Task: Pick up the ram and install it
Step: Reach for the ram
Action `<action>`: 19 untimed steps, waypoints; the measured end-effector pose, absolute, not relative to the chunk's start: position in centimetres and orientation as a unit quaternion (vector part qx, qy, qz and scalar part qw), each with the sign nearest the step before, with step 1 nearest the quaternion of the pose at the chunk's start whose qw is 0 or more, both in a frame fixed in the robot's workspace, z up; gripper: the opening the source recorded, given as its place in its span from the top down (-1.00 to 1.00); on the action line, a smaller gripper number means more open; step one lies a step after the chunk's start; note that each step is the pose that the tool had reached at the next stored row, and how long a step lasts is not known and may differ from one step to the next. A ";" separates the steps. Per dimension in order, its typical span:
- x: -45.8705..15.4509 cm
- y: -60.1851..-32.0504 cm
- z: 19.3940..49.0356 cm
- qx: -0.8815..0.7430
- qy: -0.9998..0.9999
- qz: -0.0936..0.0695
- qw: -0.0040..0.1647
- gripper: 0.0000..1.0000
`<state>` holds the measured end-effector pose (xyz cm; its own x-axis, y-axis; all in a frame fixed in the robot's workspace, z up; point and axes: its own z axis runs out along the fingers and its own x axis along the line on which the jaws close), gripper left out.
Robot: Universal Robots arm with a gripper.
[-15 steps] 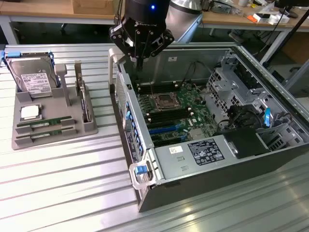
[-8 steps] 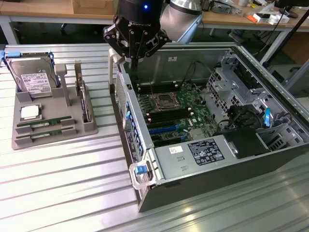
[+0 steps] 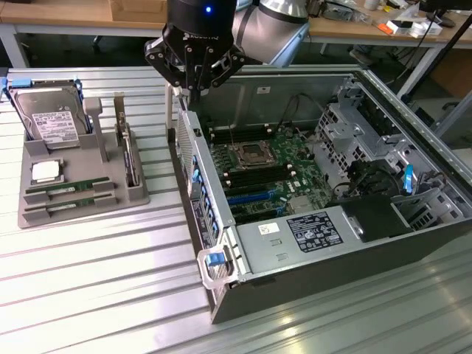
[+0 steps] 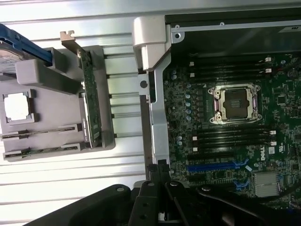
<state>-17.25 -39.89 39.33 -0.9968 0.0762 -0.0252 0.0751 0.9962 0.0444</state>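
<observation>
- Lying in the front grooves of the gray tray (image 3: 77,168), the ram (image 3: 63,190) is sitting steady for an overhead pick.
- Hovering beyond, over the computer case (image 3: 295,287) wall, the gripper (image 3: 193,87) is hanging with jaws closed on nothing.

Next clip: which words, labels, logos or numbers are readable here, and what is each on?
"DELL": white print on the motherboard, turned sideways.
Lettering on the gripper body: too blurred to read.
White label on the hard drive: too small to read.
Black label on the power supply: too small to read.
Pale labels on the ram sticks: too small to read.
</observation>
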 end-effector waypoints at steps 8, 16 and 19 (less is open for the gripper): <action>-18.5 -39.9 39.3 0.038 0.999 0.022 0.013 0.79; -19.7 -39.9 39.3 0.038 0.999 0.022 0.013 0.79; -20.1 -39.9 39.3 0.038 0.999 0.022 0.013 0.79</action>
<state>-20.12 -39.89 39.33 -0.9968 0.0763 -0.0252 0.0751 0.9962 0.0445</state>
